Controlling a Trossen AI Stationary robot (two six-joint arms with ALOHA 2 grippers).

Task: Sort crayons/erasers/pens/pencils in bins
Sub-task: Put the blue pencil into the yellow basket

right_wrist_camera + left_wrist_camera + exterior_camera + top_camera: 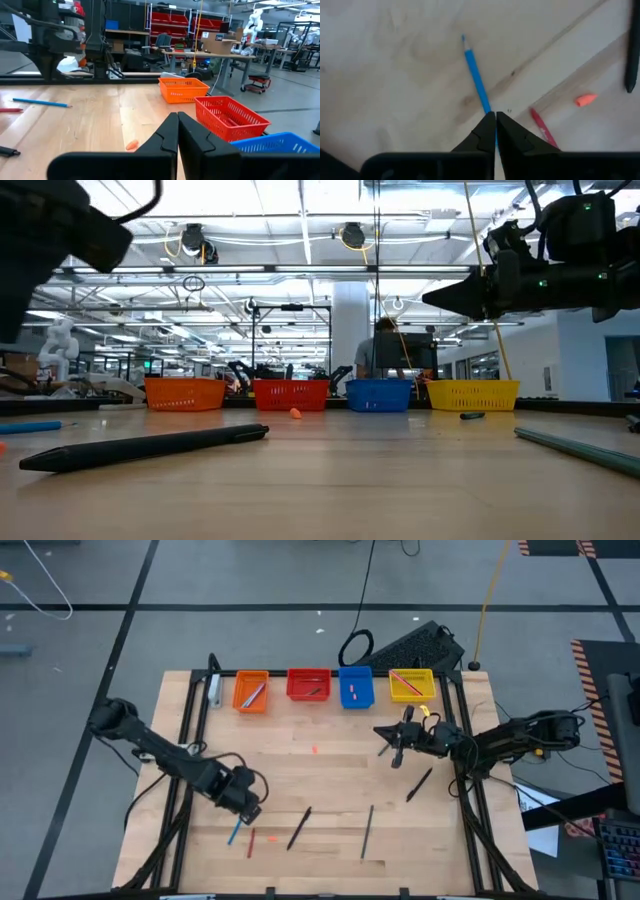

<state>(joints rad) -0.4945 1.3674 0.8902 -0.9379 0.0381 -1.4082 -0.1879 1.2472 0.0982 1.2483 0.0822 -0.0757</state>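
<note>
floor: grey, dark tape lines (300,607) | ceiling: strip lights (300,210) | shelving: red bins (172,20) | work table (220,56) | stool (258,80)

My left gripper (248,808) hangs low with fingers pressed together, my right gripper (384,734) raised, also closed.

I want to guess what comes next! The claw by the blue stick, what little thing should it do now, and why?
Probably open and lower a little. The left claw hovers above the blue stick, which lies flat on the table. Lowering it open would likely let it grasp the stick before heading to the bins. The right claw is near the yellow bin.
</note>
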